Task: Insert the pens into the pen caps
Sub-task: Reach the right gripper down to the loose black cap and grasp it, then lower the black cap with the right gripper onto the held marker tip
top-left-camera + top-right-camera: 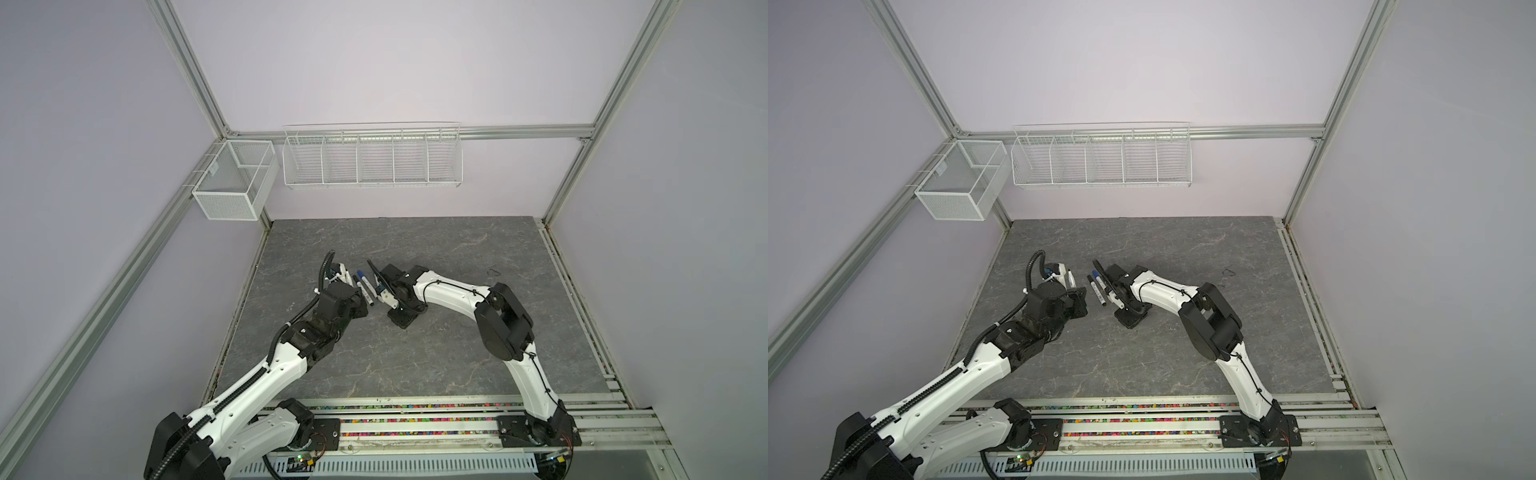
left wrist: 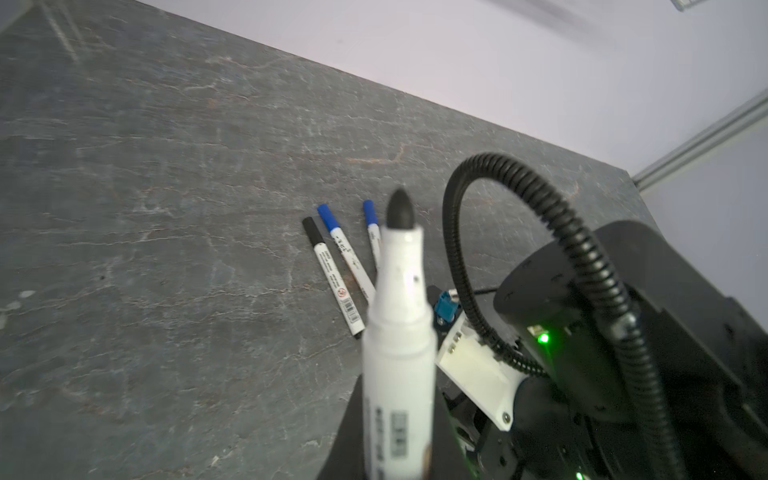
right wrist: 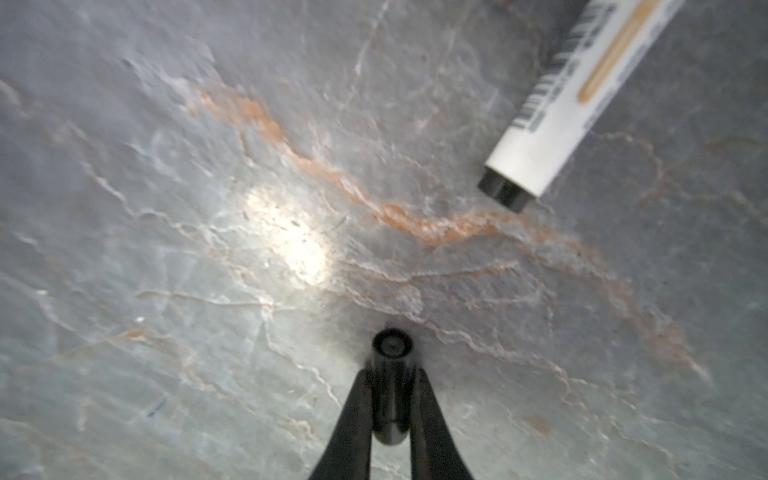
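My left gripper (image 2: 397, 461) is shut on the barrel of an uncapped pen (image 2: 399, 332), a white marker whose bare black tip (image 2: 400, 212) points up and away. My right gripper (image 3: 390, 399) is shut on a black pen cap (image 3: 390, 386), just above the table, with the cap's round end toward the slab. Three capped pens lie side by side between the arms: one with a black cap (image 2: 332, 278) and two with blue caps (image 2: 345, 249) (image 2: 371, 228). In a top view they show as a small cluster (image 1: 363, 284). The black end plug of the held pen (image 3: 561, 104) sits close to the right gripper.
The table is a grey marble-patterned slab (image 1: 415, 365). A white mesh box (image 1: 232, 178) hangs on the left wall and a white wire rack (image 1: 372, 160) on the back wall. A small dark scrap (image 1: 494, 271) lies at the right. A black corrugated cable (image 2: 552, 232) loops beside the held pen.
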Tool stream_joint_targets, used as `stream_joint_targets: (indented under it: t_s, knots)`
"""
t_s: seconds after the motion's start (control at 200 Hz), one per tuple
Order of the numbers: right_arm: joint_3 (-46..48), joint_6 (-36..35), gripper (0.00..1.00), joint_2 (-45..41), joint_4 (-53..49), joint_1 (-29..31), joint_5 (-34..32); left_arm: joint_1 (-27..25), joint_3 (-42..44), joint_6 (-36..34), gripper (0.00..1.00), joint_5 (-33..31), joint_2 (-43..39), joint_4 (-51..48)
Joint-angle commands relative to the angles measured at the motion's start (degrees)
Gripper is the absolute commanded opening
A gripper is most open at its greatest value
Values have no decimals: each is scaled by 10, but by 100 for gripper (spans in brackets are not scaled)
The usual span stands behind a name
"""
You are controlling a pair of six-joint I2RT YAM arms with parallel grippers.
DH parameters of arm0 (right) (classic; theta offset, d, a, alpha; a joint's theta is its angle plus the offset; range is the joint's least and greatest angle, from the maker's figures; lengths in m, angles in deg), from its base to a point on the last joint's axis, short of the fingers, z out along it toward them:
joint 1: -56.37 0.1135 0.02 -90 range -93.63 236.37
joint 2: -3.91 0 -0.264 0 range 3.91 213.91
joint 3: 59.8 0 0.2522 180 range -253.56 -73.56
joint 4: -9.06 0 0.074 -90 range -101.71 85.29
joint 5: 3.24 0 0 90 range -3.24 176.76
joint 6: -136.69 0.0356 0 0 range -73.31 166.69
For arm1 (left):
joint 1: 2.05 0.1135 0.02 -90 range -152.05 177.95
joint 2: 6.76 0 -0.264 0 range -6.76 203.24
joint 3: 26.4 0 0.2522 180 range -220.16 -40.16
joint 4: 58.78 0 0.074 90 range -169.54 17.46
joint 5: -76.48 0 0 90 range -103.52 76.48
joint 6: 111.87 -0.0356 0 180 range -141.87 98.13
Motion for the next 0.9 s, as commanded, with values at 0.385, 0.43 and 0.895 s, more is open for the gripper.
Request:
stream_joint_targets:
  t_s: [0.385, 0.43, 0.895]
  knots:
    - [244, 169, 12, -377, 347, -182, 269, -84, -34, -83, 0, 117, 82, 139]
    - [249, 170, 12, -390, 354, -182, 284, -88, -34, -83, 0, 128, 90, 155]
    - [273, 198, 13, -414, 423, -156, 349, -119, -52, -97, 0, 141, 134, 194]
